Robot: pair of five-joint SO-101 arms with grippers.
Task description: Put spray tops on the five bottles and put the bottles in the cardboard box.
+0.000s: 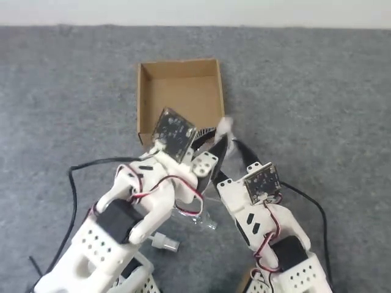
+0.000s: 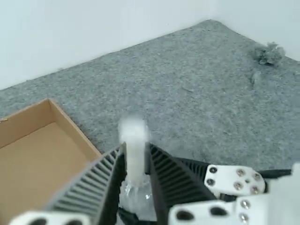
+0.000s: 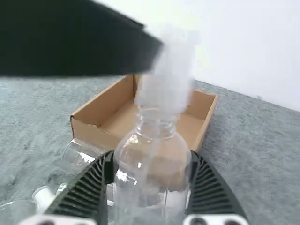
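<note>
Capping is the step in hand, as I judge it: the right gripper is clenched around the body of a clear bottle and holds it upright, while the left gripper grasps a white spray top between its ribbed jaws, directly over the bottle's neck. In the left wrist view the top's lower end sits at the mouth of the bottle, but whether it is pushed home or only resting there I cannot tell. In the high view the pair is held above the grey carpet, just beside the near right corner of the cardboard box and outside it. The part of the box floor that shows is bare cardboard, so the task looks to be at an early stage. Another clear bottle lies on its side on the carpet near the box's front wall, and a loose spray top lies on the carpet between the arms' bases. The next move probably calls for the left arm to press or twist the top straight down along the neck while the right holds the bottle steady. A tilted top could jam. After that the left jaws should let go, and the bottle can be carried over the box wall and set inside.
</note>
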